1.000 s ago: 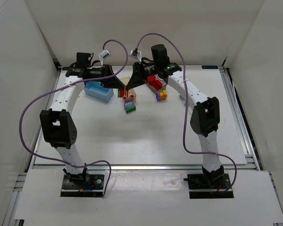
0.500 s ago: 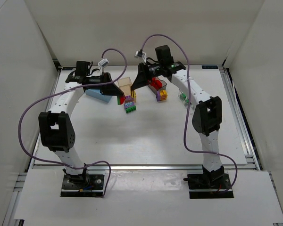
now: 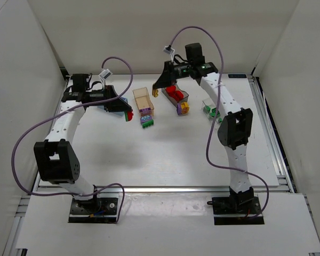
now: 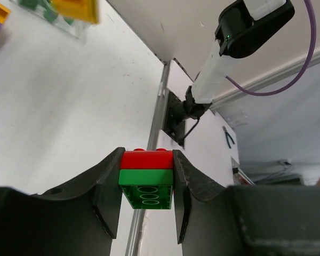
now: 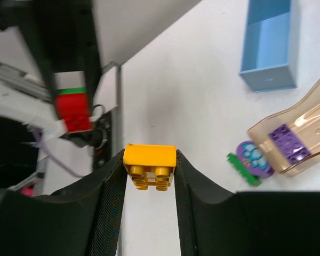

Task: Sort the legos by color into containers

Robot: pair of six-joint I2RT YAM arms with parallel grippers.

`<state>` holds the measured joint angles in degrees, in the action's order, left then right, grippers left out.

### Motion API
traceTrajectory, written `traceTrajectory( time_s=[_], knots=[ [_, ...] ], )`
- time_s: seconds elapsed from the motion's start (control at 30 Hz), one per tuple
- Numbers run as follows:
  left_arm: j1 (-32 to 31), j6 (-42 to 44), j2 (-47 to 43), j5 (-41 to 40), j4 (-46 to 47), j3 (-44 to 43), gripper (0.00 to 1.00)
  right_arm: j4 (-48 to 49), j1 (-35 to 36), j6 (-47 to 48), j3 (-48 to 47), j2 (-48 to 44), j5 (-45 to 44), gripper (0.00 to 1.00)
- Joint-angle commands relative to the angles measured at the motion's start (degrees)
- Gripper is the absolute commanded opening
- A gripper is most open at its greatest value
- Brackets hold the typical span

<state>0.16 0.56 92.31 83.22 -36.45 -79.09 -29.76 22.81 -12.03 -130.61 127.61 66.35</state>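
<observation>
My left gripper is shut on a red brick stacked on a green one, held above the table just right of the light blue container. At the back my right gripper is shut on a single yellow-orange brick, in the air near the dark grey container, which holds red bricks. The tan container has a purple brick in it. A purple-and-green clump lies in front of it.
A purple-and-yellow clump sits beside the dark grey container. A clear container with green bricks stands at the right. Purple cables loop over both arms. White walls close in the table on three sides.
The two grippers, close together over the tan container a second ago, have drawn apart. The left went left with the red-green stack; the right went back and right with the yellow brick.
</observation>
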Motion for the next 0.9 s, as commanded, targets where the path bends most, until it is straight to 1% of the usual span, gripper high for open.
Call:
traceTrajectory(
  time_s=[0.0, 0.13, 0.17, 0.23, 0.27, 0.3, 0.33, 0.37, 0.4, 0.43, 0.5, 0.53, 0.57, 0.6, 0.67, 0.7, 0.8, 0.87],
  knots=[
    [1.8, 1.6, -5.5, -1.3, 0.1, 0.9, 0.1, -0.2, 2.2, 4.2, -5.3, 3.7, -9.8, 0.0],
    [3.7, 1.9, -7.7, -3.8, 0.1, 1.7, 0.1, 3.5, 4.0, 4.3, -8.0, 6.1, -17.7, 0.0],
    [5.2, 2.0, -8.0, -4.8, 0.1, 1.6, 0.1, 4.3, 4.4, 4.3, -8.9, 7.5, -18.7, 0.0],
    [6.2, 2.2, -9.2, -6.8, 0.3, 1.6, 0.1, 6.2, 6.4, 3.8, -10.2, 9.1, -20.4, 0.0],
    [7.6, 2.2, -9.5, -7.5, 0.8, 1.7, 0.1, 7.3, 7.3, 3.0, -10.0, 9.9, -23.4, 0.0],
    [8.3, 1.8, -10.0, -8.1, 1.4, 1.7, 0.1, 11.7, 8.0, 2.7, -9.5, 10.2, -24.3, 0.0],
    [9.0, 1.0, -10.5, -9.5, 1.7, 1.9, 0.1, 13.8, 9.8, 2.2, -9.1, 10.6, -26.1, 0.0],
    [10.0, 0.4, -11.5, -9.9, 3.1, 2.6, 0.1, 16.1, 10.5, 1.3, -9.1, 11.8, -29.4, 0.0],
    [10.5, -0.1, -12.0, -10.4, 3.7, 3.0, 0.1, 19.2, 11.4, 1.4, -9.7, 12.7, -31.0, 0.0],
    [10.8, -0.3, -12.4, -11.8, 3.8, 3.3, 0.1, 20.1, 13.3, 1.4, -12.4, 14.8, -33.2, 0.0],
    [11.7, -0.3, -13.6, -12.0, 4.0, 3.9, 0.1, 23.6, 15.6, 1.4, -15.4, 17.4, -37.8, 0.0],
    [11.9, -2.2, -14.1, -12.0, 3.9, 4.2, 0.1, 25.1, 16.3, 1.4, -16.9, 19.5, -39.7, 0.0],
    [12.0, -2.5, -15.0, -12.5, 3.9, 4.6, 0.1, 27.5, 17.0, 1.4, -16.4, 19.9, -42.8, 0.0],
    [12.2, -2.7, -15.5, -12.6, 4.0, 5.2, 0.1, 32.1, 17.9, 1.6, -15.8, 21.0, -43.7, 0.0],
    [12.2, -3.1, -16.9, -13.3, 4.0, 5.8, 0.1, 34.1, 18.9, 2.1, -16.9, 22.7, -46.1, 0.0],
    [12.4, -3.3, -17.3, -13.5, 3.9, 6.2, 0.1, 34.7, 19.5, 2.3, -19.0, 23.8, -46.7, 0.0],
    [12.4, -4.2, -18.7, -14.0, 4.0, 6.8, 0.1, 33.1, 20.2, 3.2, -23.5, 28.8, -48.9, 0.0],
    [12.8, -4.6, -19.4, -14.2, 4.0, 7.1, 0.1, 33.5, 20.2, 4.6, -23.8, 29.8, -49.5, 0.0]
  ],
)
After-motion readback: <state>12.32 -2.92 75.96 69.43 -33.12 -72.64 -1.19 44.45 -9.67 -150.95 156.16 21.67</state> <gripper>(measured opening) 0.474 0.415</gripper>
